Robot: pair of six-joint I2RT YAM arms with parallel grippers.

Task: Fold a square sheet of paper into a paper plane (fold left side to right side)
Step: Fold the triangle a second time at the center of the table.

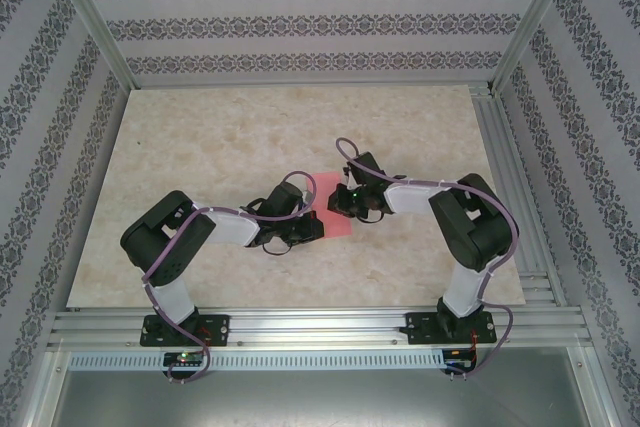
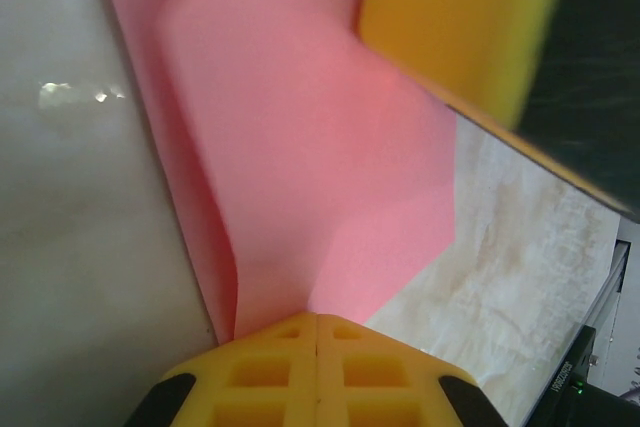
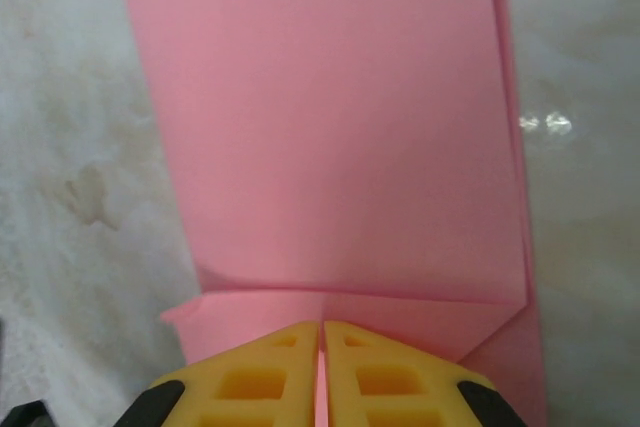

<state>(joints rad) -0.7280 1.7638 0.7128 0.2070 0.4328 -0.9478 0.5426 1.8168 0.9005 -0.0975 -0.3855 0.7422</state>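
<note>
The square sheet of paper [image 1: 333,213] is pink-red and lies on the table between the two arms, doubled over into layers. It reads as a folded rectangle, not as a paper plane. In the left wrist view the paper [image 2: 310,167] bows upward, and its creases run into the tip of my left gripper [image 2: 316,322], which is shut on its near edge. My right gripper [image 3: 322,332] is slightly open around a narrow folded strip of the paper [image 3: 330,127], with pink showing in the slit between its fingers. A yellow right fingertip [image 2: 460,27] presses near the paper's far side.
The beige marbled tabletop [image 1: 230,137] spreads around the paper. Aluminium rails [image 1: 320,322] run along the near edge, and a frame post [image 1: 520,37] stands at the back right. Patterned walls enclose the cell on three sides.
</note>
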